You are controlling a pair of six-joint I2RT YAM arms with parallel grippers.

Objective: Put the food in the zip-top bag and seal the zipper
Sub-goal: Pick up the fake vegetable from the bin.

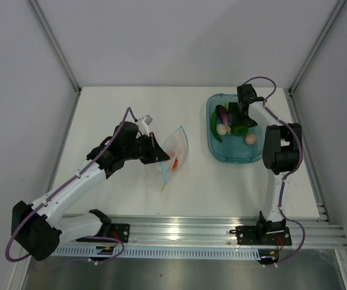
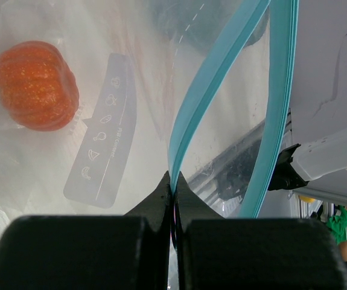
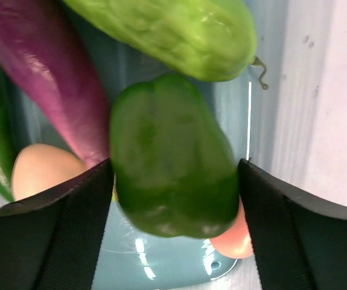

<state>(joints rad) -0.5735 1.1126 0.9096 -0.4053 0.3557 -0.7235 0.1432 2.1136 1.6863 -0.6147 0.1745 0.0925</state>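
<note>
The clear zip-top bag (image 1: 177, 150) lies mid-table with its mouth held up. My left gripper (image 1: 155, 151) is shut on one side of the light blue zipper (image 2: 209, 90), pinched between the fingertips (image 2: 174, 181). An orange pumpkin (image 2: 35, 84) lies inside the bag beside the white label (image 2: 104, 139). My right gripper (image 1: 236, 118) reaches down into the blue tray (image 1: 236, 156). Its pads press both sides of a green pepper (image 3: 170, 157) at the jaw gap (image 3: 176, 175). A purple eggplant (image 3: 46, 78) and a green cucumber (image 3: 167, 30) lie just beyond.
The tray also holds a white round piece (image 1: 222, 129) and a peach-coloured one (image 1: 251, 139). Grey walls enclose the table on three sides. A metal rail (image 1: 191, 229) with both arm bases runs along the near edge.
</note>
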